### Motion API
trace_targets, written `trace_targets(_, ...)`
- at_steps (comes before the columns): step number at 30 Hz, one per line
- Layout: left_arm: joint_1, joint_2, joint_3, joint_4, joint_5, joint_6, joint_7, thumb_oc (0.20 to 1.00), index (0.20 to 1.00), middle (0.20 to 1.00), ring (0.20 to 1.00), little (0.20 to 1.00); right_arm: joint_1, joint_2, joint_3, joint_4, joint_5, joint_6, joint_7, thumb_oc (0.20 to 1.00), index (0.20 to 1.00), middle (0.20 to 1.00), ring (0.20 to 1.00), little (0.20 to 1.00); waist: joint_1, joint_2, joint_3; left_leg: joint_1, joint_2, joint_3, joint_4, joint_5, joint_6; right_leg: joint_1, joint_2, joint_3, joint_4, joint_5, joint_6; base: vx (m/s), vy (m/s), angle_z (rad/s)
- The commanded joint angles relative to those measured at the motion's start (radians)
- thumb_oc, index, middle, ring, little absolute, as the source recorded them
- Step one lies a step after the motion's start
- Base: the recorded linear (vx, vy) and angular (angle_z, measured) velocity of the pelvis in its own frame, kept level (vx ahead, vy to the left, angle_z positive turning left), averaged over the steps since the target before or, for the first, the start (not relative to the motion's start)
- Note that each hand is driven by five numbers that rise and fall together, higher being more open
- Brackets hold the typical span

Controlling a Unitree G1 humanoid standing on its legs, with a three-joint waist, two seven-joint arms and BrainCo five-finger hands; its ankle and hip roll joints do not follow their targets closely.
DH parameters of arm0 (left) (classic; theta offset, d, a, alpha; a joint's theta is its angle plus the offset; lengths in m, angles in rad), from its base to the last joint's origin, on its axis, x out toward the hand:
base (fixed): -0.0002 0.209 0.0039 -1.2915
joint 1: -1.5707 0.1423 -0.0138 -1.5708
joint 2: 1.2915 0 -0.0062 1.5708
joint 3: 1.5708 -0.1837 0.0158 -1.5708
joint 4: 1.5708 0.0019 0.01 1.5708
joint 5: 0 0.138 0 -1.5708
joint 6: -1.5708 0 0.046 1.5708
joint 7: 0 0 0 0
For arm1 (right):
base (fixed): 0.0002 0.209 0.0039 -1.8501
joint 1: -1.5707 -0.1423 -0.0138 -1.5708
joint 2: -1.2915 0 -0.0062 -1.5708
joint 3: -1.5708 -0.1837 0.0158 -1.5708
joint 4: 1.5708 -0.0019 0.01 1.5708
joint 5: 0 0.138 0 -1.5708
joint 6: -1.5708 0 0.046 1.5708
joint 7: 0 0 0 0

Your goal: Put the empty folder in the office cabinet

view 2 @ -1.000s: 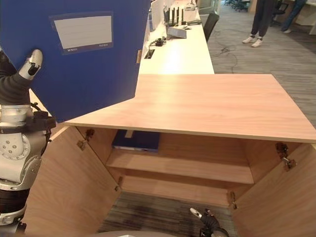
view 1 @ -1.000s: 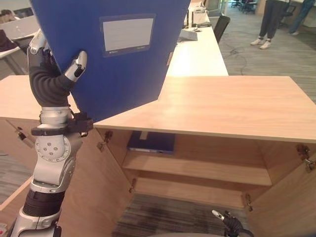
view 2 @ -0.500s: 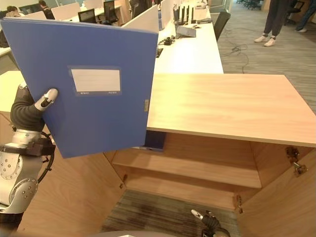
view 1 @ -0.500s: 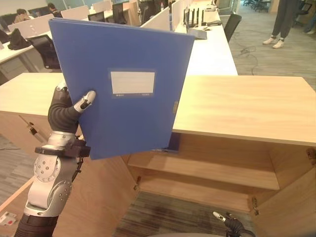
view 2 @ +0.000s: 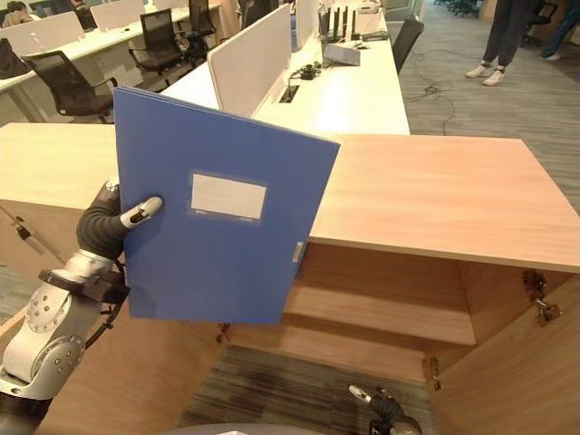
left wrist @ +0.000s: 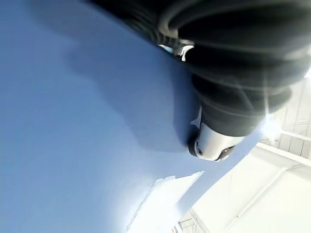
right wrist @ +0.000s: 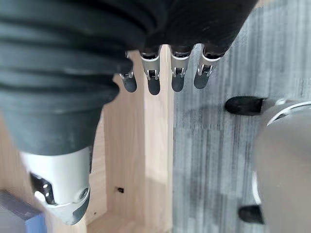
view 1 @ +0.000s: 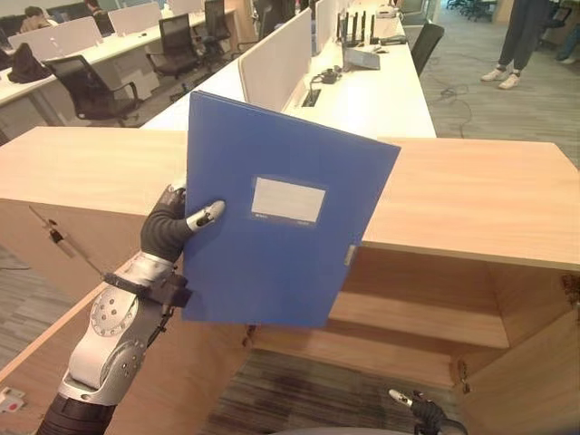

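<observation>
One blue folder (view 1: 281, 227) stands upright in my left hand (view 1: 172, 228), thumb pinched on its front (white label facing me), in front of the open cabinet (view 1: 453, 195). My right hand (right wrist: 165, 73) hangs low, fingers relaxed, holding nothing.

Up close now on the left hand (view 1: 172, 227): dark ribbed cover over back and wrist, silver thumb with a dark tip. Below it, a black collar (view 1: 149, 288), then the silver-grey left arm (view 1: 109, 340), its round joint disc ringed with small screws. And the right hand (right wrist: 152, 80): same ribbed black cover, silver dark-tipped fingers.
</observation>
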Motion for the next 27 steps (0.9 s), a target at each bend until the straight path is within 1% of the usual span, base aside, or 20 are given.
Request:
trace_targets(1,-0.043,0.004,0.022,-0.058,0.027,-0.048,0.003,0.2,0.2,0.2,0.2,0.2,-0.092,-0.004,0.034,-0.135,0.011,-0.042,0.023,1.0,1.0,1.0,1.0,1.0,-0.003,-0.031,0.026,0.034,-0.005,-0.032,0.013,-0.066,-0.007,0.038,-0.004,0.019,0.022,-0.079,0.018,0.01,0.009,-0.05)
trace_targets(6,-0.019,-0.014,0.026,-0.03,0.073,-0.044,-0.012,0.2,0.2,0.2,0.2,0.2,-0.038,-0.048,0.044,-0.45,0.106,-0.062,0.082,1.0,1.0,1.0,1.0,1.0,-0.013,-0.039,0.03,0.035,-0.003,-0.018,0.013,-0.068,-0.007,0.03,-0.006,0.028,0.022,-0.075,0.02,0.01,0.008,-0.09)
trace_targets(8,-0.014,-0.02,0.028,-0.017,0.091,-0.042,-0.019,0.2,0.2,0.2,0.2,0.2,-0.017,-0.074,0.05,-0.58,0.141,-0.065,0.116,1.0,1.0,1.0,1.0,1.0,-0.017,-0.042,0.031,0.035,-0.002,-0.014,0.013,-0.068,-0.007,0.027,-0.006,0.032,0.022,-0.074,0.021,0.01,0.008,-0.07)
trace_targets(9,-0.009,-0.022,0.036,-0.007,0.108,-0.041,-0.024,0.2,0.2,0.2,0.2,0.2,-0.011,-0.093,0.056,-0.679,0.172,-0.069,0.145,1.0,1.0,1.0,1.0,1.0,-0.02,-0.045,0.032,0.036,-0.002,-0.009,0.013,-0.068,-0.007,0.026,-0.006,0.036,0.021,-0.073,0.021,0.01,0.009,-0.05)
trace_targets(11,-0.008,-0.023,0.036,-0.007,0.109,-0.041,-0.024,0.2,0.2,0.2,0.2,0.2,-0.008,-0.094,0.056,-0.683,0.172,-0.067,0.144,1.0,1.0,1.0,1.0,1.0,-0.02,-0.045,0.031,0.037,-0.002,-0.008,0.013,-0.068,-0.007,0.026,-0.006,0.037,0.021,-0.073,0.021,0.0,0.004,-0.02)
trace_targets(12,-0.007,-0.026,0.038,0.0,0.122,-0.041,-0.031,0.2,0.2,0.2,0.2,0.2,-0.009,-0.116,0.074,-0.772,0.202,-0.063,0.178,1.0,1.0,1.0,1.0,1.0,-0.022,-0.048,0.031,0.037,-0.001,-0.004,0.013,-0.069,-0.008,0.024,-0.006,0.039,0.02,-0.072,0.022,0.0,0.0,0.0)
trace_targets(14,0.0,-0.031,0.047,0.006,0.136,-0.039,-0.046,0.2,0.2,0.2,0.2,0.2,-0.009,-0.145,0.099,-0.873,0.234,-0.05,0.234,1.0,1.0,1.0,1.0,1.0,-0.024,-0.052,0.029,0.038,0.001,0.0,0.013,-0.069,-0.009,0.021,-0.006,0.042,0.019,-0.071,0.023,0.02,0.003,-0.08)
trace_targets(15,0.0,-0.032,0.047,0.005,0.136,-0.039,-0.046,0.2,0.2,0.2,0.2,0.2,-0.008,-0.147,0.099,-0.875,0.235,-0.049,0.235,1.0,1.0,1.0,1.0,1.0,-0.025,-0.051,0.029,0.038,0.0,0.0,0.013,-0.069,-0.009,0.021,-0.006,0.042,0.019,-0.071,0.023,0.01,0.001,-0.14)
trace_targets(20,0.011,-0.038,0.066,0.005,0.16,-0.039,-0.083,0.2,0.2,0.2,0.2,0.2,-0.004,-0.181,0.103,-0.984,0.299,-0.031,0.308,1.0,1.0,1.0,1.0,1.0,-0.029,-0.056,0.026,0.04,0.006,0.006,0.013,-0.068,-0.011,0.02,-0.005,0.044,0.017,-0.072,0.024,0.01,-0.002,-0.08)
trace_targets(27,0.003,-0.046,0.075,0.001,0.186,-0.044,-0.091,0.2,0.2,0.2,0.2,0.2,-0.026,-0.173,0.119,-1.045,0.351,-0.024,0.335,1.0,1.0,1.0,1.0,1.0,-0.03,-0.058,0.022,0.04,0.008,0.008,0.013,-0.068,-0.011,0.02,-0.007,0.047,0.018,-0.073,0.023,0.0,0.0,0.0)
